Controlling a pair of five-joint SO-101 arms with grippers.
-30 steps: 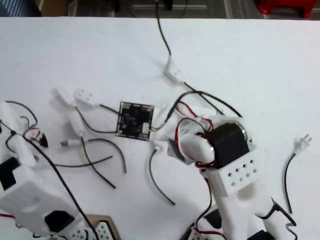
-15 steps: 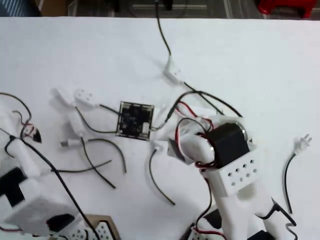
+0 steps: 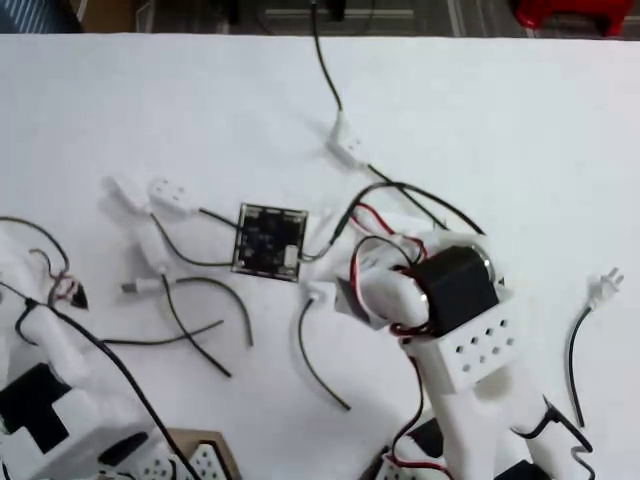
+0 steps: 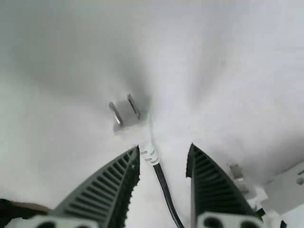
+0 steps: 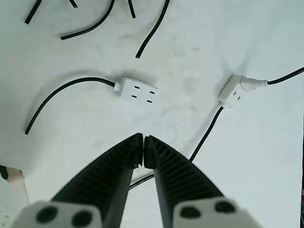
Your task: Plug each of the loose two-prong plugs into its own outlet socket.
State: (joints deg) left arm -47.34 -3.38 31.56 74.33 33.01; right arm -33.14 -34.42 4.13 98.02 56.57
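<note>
Plug [image 4: 124,114] lay just beyond the left hand [image 4: 164,148], open astride its cord [image 4: 162,181]; grasping looked next. Right hand [image 5: 143,138] was closed, empty.

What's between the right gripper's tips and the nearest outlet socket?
Nothing. In the right wrist view, bare table separates the shut right gripper from the outlet socket.
</note>
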